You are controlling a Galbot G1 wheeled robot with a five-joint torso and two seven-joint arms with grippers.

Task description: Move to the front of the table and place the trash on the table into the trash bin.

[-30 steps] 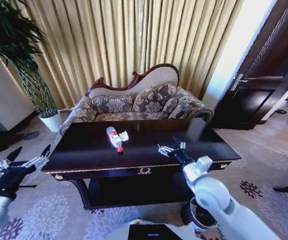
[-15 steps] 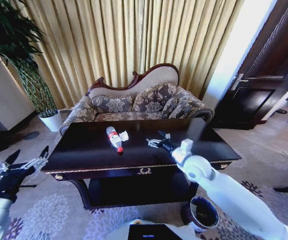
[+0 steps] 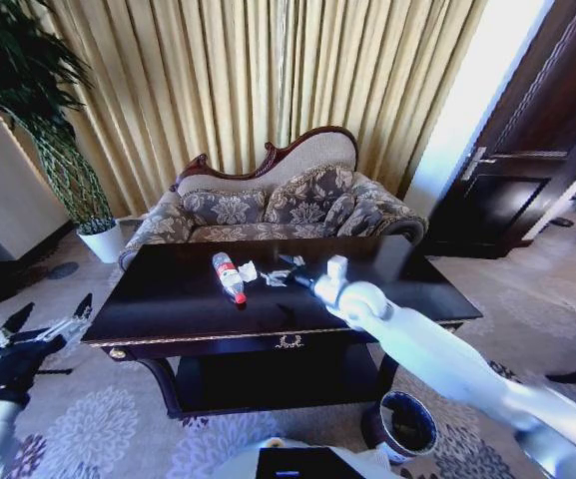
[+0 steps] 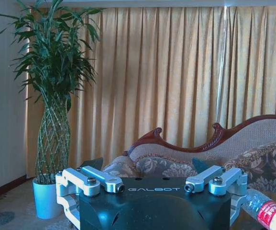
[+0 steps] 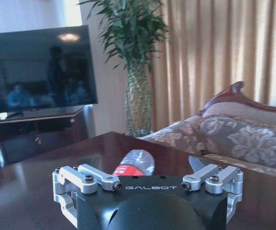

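The dark glossy table (image 3: 168,309) stands straight ahead. On it lie a clear bottle (image 3: 230,276) with a red cap and a crumpled white tissue (image 3: 248,270) beside it. My right gripper (image 3: 279,271) is stretched over the tabletop, open, just right of the tissue and touching nothing. In the right wrist view the bottle (image 5: 135,163) lies close ahead of the open right gripper (image 5: 145,167) on the table (image 5: 32,182). My left gripper (image 3: 40,321) hangs open off the table's left end; its wrist view catches the bottle (image 4: 268,212). The black trash bin (image 3: 404,424) stands on the carpet at the table's front right.
A patterned sofa (image 3: 268,210) sits behind the table before gold curtains. A tall plant in a white pot (image 3: 101,239) stands at the back left, and a dark door (image 3: 527,150) at the right. A television (image 5: 37,72) shows beyond the table's left end.
My right arm has reached leftward across the table, bringing its open gripper from the middle right up beside the tissue and bottle. The left arm has barely moved.
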